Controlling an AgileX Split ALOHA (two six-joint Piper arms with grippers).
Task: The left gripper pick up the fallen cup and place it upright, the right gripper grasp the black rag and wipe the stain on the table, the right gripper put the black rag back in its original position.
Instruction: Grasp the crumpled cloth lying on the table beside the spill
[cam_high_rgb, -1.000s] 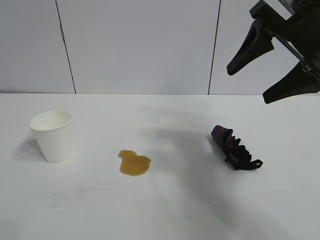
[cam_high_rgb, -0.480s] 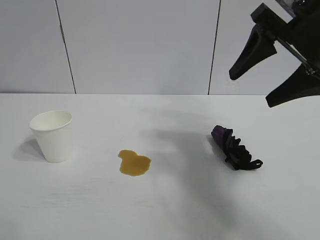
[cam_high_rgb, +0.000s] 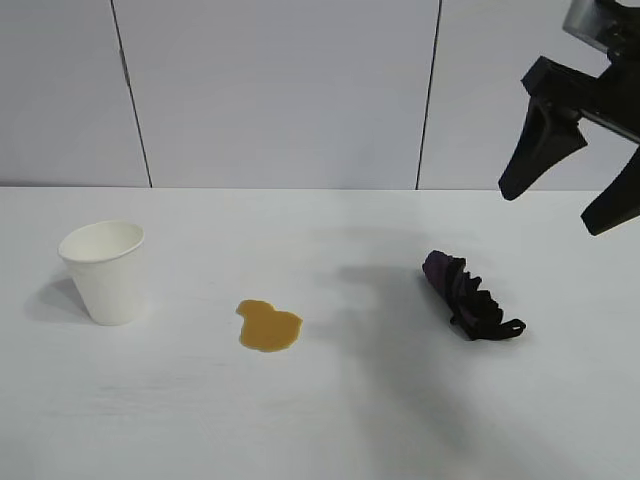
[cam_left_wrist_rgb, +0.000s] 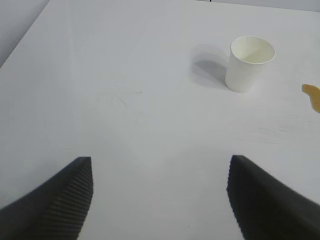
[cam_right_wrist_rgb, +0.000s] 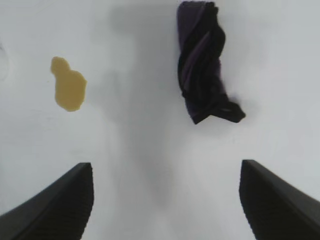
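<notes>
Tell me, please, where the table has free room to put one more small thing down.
The table is bare across its whole near strip, in front of the cup, the stain and the black rag. A bare patch also lies between stain and rag, and another behind the stain toward the wall. Nowhere is crowded; the open right gripper hangs above the rag's side.

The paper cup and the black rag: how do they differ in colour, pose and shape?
The paper cup is plain white; the black rag is black with dark purple folds. The cup stands upright, mouth open upward; the rag lies flat as a wrinkled bundle. The cup is a smooth tapered form; the rag is irregular. Both rest on the white table, untouched by any pincer.
</notes>
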